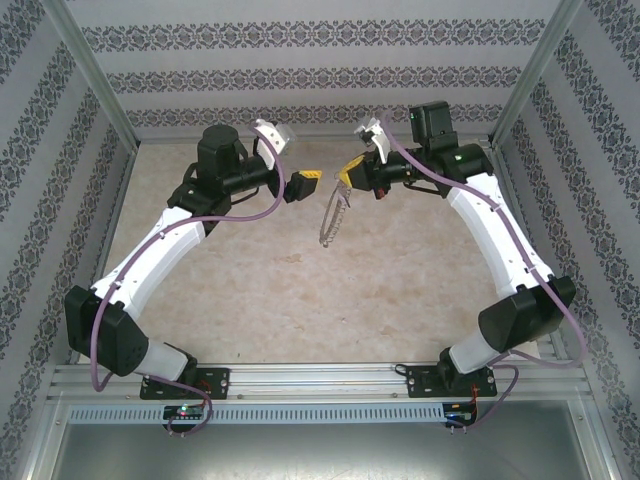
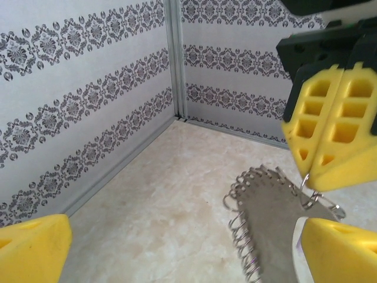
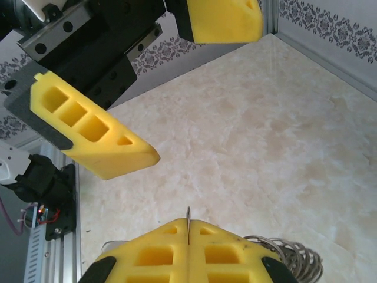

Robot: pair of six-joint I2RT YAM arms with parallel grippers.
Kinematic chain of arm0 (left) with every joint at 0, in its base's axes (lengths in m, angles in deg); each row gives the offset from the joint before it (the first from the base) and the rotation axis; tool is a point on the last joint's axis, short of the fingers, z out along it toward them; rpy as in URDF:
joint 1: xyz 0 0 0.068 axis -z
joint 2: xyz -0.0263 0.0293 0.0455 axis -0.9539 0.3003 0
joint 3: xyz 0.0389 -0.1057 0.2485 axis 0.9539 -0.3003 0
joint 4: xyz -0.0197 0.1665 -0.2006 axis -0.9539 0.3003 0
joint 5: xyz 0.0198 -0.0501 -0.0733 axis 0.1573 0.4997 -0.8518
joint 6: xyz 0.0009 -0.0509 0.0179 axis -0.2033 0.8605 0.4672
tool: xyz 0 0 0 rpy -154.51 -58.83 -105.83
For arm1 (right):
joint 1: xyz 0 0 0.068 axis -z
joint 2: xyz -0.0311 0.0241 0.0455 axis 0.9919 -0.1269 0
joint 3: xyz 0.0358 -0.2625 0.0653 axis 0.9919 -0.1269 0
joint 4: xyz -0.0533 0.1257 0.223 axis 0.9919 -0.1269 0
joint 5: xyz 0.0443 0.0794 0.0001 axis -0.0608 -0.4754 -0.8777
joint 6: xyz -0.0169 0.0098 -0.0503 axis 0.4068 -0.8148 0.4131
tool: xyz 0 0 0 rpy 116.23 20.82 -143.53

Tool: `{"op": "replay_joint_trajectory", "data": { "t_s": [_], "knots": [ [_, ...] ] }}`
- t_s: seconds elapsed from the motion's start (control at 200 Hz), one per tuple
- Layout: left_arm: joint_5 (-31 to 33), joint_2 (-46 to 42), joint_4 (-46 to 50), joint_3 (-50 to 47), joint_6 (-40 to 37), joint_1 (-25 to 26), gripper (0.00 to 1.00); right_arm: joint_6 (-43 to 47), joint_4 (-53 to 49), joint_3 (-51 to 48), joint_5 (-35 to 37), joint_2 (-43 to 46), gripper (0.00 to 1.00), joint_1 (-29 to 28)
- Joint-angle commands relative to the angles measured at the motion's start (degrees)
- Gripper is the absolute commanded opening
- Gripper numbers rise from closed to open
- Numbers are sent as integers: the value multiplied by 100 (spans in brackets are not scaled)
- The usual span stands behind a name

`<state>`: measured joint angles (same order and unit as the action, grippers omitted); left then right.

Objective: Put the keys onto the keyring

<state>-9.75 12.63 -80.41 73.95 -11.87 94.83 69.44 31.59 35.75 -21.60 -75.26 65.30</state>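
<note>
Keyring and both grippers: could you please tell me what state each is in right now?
left gripper: open, empty.
right gripper: shut, pinching the rim of the keyring.
keyring: hangs from the right gripper, silvery loops fringing its rim.

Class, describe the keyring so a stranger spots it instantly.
Look over the far half of the table. From the shut right gripper hangs the keyring, a flat, solid grey piece. Unlike the yellow fingers beside it, its rim is fringed with small silvery loops.
</note>
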Motion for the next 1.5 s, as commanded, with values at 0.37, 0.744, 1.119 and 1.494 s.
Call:
{"op": "replay_joint_trajectory", "data": {
  "t_s": [0.37,0.744,1.119,1.494],
  "knots": [
    [-1889,859,2907,1783,-1282,-103,89,1531,-2435,1784,415,-698,0,-170],
    [-2693,1380,3993,2568,-1800,-77,61,1779,-2890,2249,459,-974,0,-398],
    [-3014,1502,4135,2649,-1870,15,58,1711,-2807,2382,461,-1091,0,-561],
    [-3112,1589,4219,2700,-1931,101,47,1657,-2750,2550,494,-1246,0,-674]
  ]
}}
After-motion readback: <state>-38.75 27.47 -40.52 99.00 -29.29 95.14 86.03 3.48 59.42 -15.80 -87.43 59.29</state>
